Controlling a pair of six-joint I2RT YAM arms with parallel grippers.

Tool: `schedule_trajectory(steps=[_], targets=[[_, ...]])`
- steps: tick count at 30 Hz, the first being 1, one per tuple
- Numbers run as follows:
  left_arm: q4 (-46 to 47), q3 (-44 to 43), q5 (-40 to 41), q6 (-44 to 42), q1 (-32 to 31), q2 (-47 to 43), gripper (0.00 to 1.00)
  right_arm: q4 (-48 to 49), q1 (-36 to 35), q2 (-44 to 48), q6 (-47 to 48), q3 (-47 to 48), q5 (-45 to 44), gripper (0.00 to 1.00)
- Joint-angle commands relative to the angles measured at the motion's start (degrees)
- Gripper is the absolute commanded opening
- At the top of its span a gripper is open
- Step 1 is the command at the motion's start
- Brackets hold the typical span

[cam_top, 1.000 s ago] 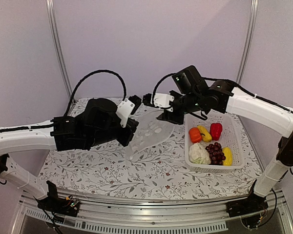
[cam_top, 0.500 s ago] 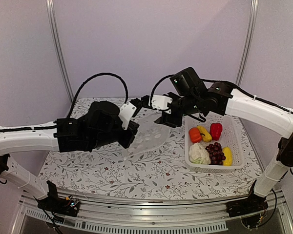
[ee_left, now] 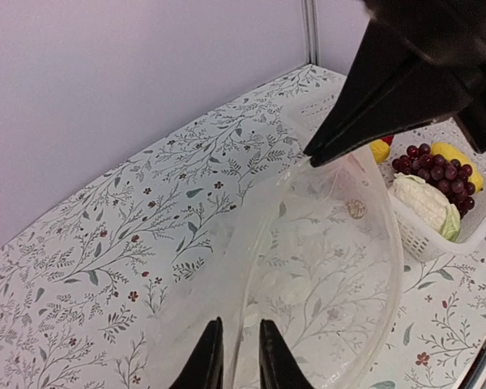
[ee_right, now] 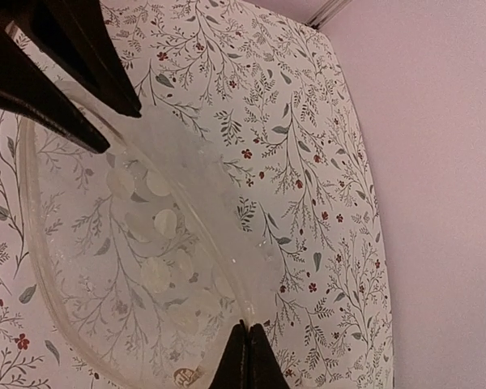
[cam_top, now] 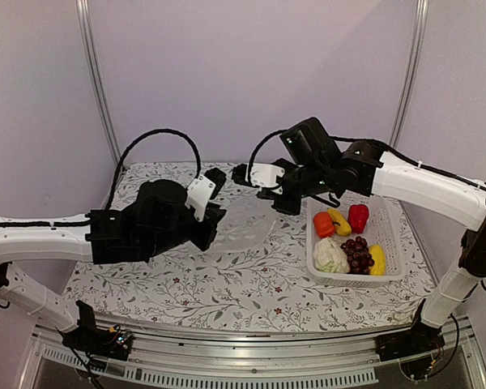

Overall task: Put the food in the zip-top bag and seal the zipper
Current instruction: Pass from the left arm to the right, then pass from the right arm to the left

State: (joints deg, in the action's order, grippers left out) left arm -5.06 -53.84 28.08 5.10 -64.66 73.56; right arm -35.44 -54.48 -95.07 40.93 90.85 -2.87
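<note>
The clear zip-top bag [cam_top: 243, 227] is held well above the table between my two grippers, its mouth bowed open [ee_left: 324, 267] [ee_right: 130, 243]. My right gripper [cam_top: 267, 198] [ee_right: 247, 326] is shut on the bag's rim at the far end. My left gripper [cam_top: 216, 219] [ee_left: 239, 324] is at the near end. Its fingers stand a narrow gap apart, with the zipper strip [ee_left: 263, 235] running between them. The food sits in the white basket [cam_top: 356, 279]: orange pumpkin [cam_top: 323, 224], red pepper [cam_top: 358, 217], yellow pieces [cam_top: 377, 259], grapes [cam_top: 357, 254] and cauliflower [cam_top: 330, 255].
The basket [ee_left: 425, 235] stands right of the bag, close to the right arm. The floral tablecloth [cam_top: 146, 275] covers the table. Walls and metal posts close the back and sides. Both forearms reach in over the table's middle.
The bag has gone from hanging steeply to hanging flatter. My two grippers have stayed almost in place.
</note>
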Motion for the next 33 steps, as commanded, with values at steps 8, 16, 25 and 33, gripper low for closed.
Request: schedule_trajectory(steps=[8, 16, 25, 33], targets=[[-0.85, 1.76, -2.09, 2.12, -0.51, 2.10, 0.40, 1.57, -0.41, 0.32, -3.28, -2.17, 1.16, 0.00], [-2.41, 0.48, 9.12, 4.67, -3.17, 8.09, 0.43, 1.78, -0.45, -0.60, -5.42, -2.52, 1.94, 0.00], [-3.45, -1.91, 23.25, 6.25, -5.28, 12.74, 0.20, 1.86, -0.45, -0.15, -5.77, -3.92, 2.28, 0.00], [-2.77, -2.60, 22.08, 5.50, -4.65, 10.61, 0.01, -0.39, -0.14, 2.21, -7.94, -4.64, 7.81, 0.21]])
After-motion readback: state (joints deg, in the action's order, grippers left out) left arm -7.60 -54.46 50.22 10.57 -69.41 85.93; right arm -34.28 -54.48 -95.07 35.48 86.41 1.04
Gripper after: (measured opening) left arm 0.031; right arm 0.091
